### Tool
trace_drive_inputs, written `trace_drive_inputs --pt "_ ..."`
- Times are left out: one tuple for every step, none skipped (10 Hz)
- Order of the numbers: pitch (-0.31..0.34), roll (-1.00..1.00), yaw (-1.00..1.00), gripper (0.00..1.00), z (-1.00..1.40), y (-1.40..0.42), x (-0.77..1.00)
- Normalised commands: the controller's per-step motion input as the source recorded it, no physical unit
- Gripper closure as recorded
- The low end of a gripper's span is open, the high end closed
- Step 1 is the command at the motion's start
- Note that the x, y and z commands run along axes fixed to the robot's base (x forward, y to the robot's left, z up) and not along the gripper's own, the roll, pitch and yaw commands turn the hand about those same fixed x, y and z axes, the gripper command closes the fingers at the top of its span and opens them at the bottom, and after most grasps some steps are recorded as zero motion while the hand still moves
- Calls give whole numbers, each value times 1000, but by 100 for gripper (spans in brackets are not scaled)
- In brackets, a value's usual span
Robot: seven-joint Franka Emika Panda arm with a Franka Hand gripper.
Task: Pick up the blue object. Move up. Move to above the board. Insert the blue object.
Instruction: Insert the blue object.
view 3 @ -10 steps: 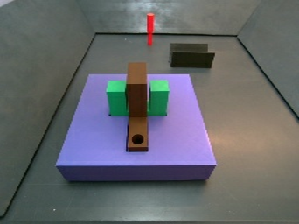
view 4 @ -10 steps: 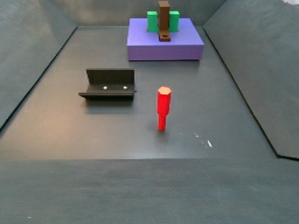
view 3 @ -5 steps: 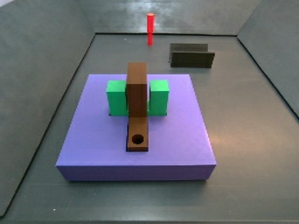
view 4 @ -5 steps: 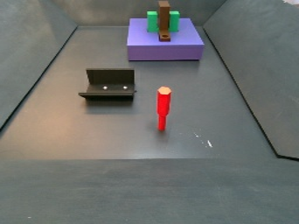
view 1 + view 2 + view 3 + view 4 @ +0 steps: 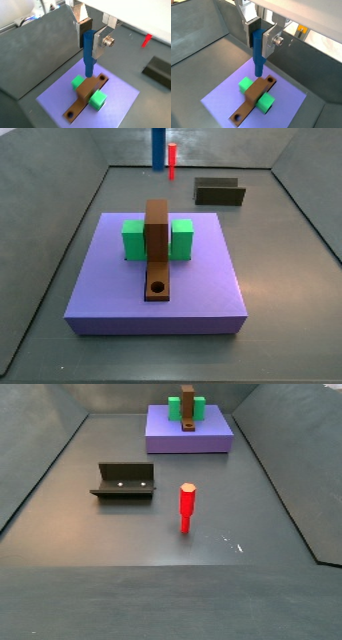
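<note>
In both wrist views my gripper (image 5: 90,49) (image 5: 260,48) is shut on the blue object (image 5: 88,62) (image 5: 258,64), a thin upright peg that hangs down between the fingers. Far below it lies the board (image 5: 83,94) (image 5: 252,97), flanked by two green blocks, with its hole (image 5: 101,80) near the peg's lower tip. In a side view only the blue object's lower part (image 5: 156,148) shows, high at the back. The board (image 5: 156,243) (image 5: 191,412) lies on the purple slab. The gripper itself is out of both side views.
The purple slab (image 5: 154,306) (image 5: 187,436) carries the board and the green blocks (image 5: 134,240). A red peg (image 5: 171,161) (image 5: 187,507) (image 5: 146,40) stands on the floor. The dark fixture (image 5: 219,192) (image 5: 124,481) stands nearby. Grey walls enclose the floor.
The blue object's lower part has come into a side view at the top, next to the red peg. Nothing else has moved.
</note>
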Motion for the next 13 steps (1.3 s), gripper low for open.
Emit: trace_drive_inputs --pt "0 0 289 100 -131 -694 6" --pt "0 57 306 100 -74 -597 40" --pt "0 107 311 100 -97 -551 66" --pt "0 126 306 100 -189 -446 0" --pt "-30 131 286 100 -446 -280 0" --pt "-29 129 280 100 -511 -211 0" --pt "-19 107 266 100 -520 -189 0" --pt "0 23 214 100 -491 -183 0" --pt "-9 0 183 100 -480 -206 -23" --pt "-1 76 226 100 -509 -154 0" --pt "0 160 269 100 -466 -83 0" --pt "0 167 274 100 -417 -77 0" --pt "0 143 274 100 -343 -91 0"
